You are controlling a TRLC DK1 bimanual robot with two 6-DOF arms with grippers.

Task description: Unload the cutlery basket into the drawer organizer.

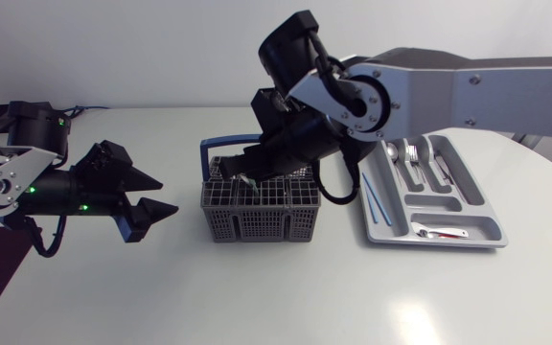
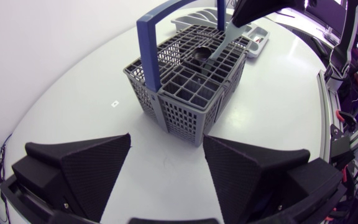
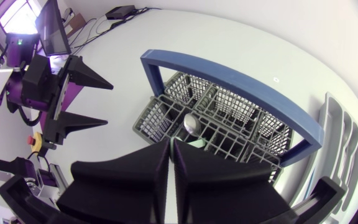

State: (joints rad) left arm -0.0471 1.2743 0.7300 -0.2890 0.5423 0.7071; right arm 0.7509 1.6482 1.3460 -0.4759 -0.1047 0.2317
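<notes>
Gripping a spoon by its handle, the right gripper hangs over the cutlery basket. Its fingers are almost pressed together, and the spoon's bowl is above the basket's top grid. The grey basket stands upright near the middle of the white table, its blue handle arching above it. The left gripper sits low over the table just beside the basket, apart from it. Its fingers are spread wide, hold nothing and point at the basket. The drawer organizer lies on the basket's other side, near it. Several pieces of cutlery are already in its compartments.
</notes>
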